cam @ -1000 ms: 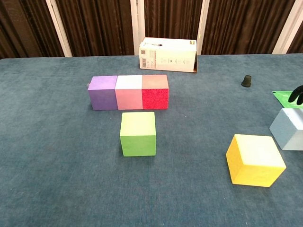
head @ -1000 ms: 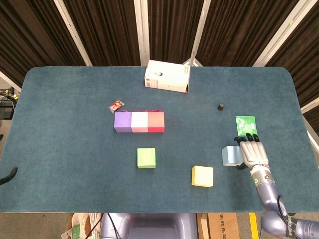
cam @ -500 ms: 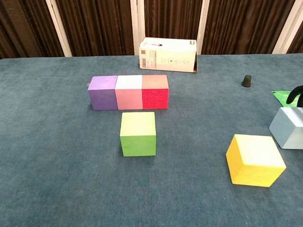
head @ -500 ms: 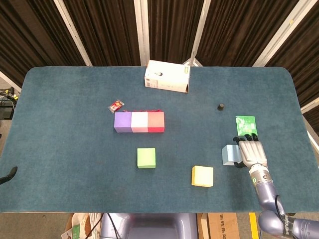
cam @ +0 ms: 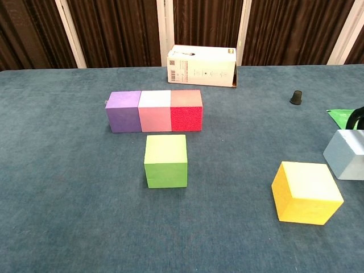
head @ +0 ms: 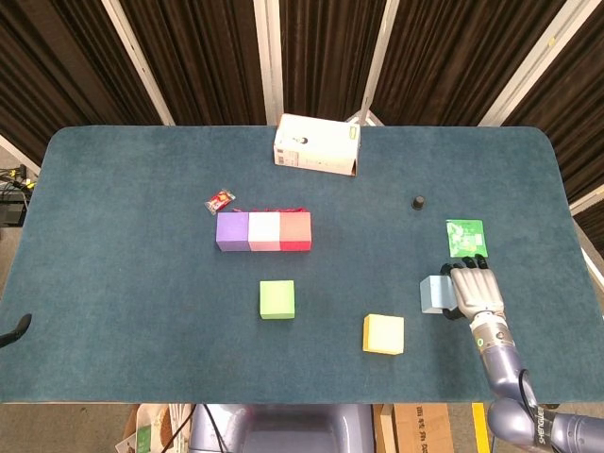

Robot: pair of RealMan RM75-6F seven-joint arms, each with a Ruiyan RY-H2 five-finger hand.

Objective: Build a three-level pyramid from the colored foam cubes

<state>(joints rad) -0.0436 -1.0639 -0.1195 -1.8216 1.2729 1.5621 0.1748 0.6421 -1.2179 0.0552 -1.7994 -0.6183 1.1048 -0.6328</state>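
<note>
Three foam cubes stand touching in a row: purple [head: 231,231] [cam: 123,111], pink-white [head: 264,231] [cam: 154,111] and red [head: 295,231] [cam: 186,110]. A green cube [head: 277,299] [cam: 165,161] sits alone in front of the row. Nearer and to the right lies a yellow cube [head: 383,334] [cam: 306,192]. A light blue cube [head: 433,293] [cam: 346,154] rests on the table at the far right. My right hand [head: 475,293] [cam: 358,116] lies against its right side, fingers stretched forward and apart over its edge. The left hand just shows at the left edge of the head view.
A white carton [head: 317,145] [cam: 202,66] lies at the back of the blue table [head: 142,302]. A small black knob [head: 417,202] [cam: 296,97] and a green card [head: 464,236] sit beyond my right hand. A red packet [head: 221,199] lies behind the purple cube.
My right hand has edged a little toward me and closer over the light blue cube. The cubes have not moved.
</note>
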